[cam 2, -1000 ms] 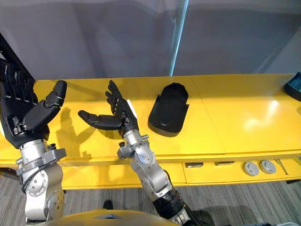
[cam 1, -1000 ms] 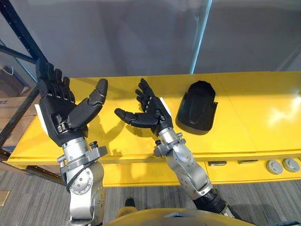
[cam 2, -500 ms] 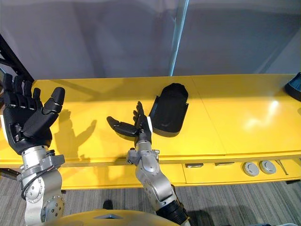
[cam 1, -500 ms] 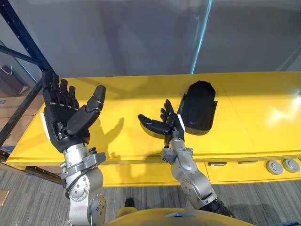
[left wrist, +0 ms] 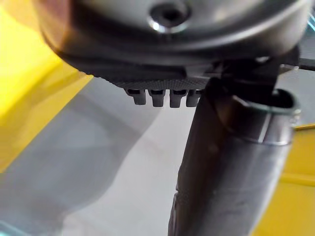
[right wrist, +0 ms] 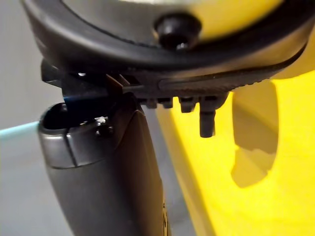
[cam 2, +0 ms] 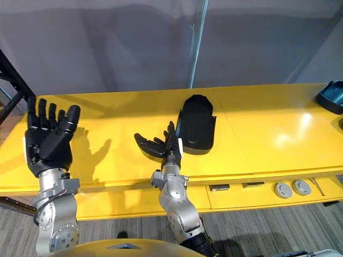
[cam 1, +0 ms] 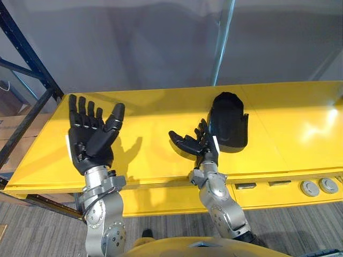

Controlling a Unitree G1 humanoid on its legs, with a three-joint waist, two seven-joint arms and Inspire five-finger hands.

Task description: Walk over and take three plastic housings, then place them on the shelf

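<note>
A matte black plastic housing (cam 1: 228, 122), rounded at its far end, lies on the glossy yellow table (cam 1: 289, 123) just beside the right hand (cam 1: 195, 145), whose fingers are spread and empty, as are those of the upright left hand (cam 1: 88, 136).

The housing (cam 1: 229, 126) lies on the tabletop (cam 1: 289, 128), right of frame centre; the right hand (cam 1: 199, 146) is just left of it, over the tabletop's front half; the left hand (cam 1: 88, 142) is well apart at frame left; a rack (cam 1: 27, 59) rises at upper left; a pole (cam 1: 222, 43) stands behind the housing.
</note>
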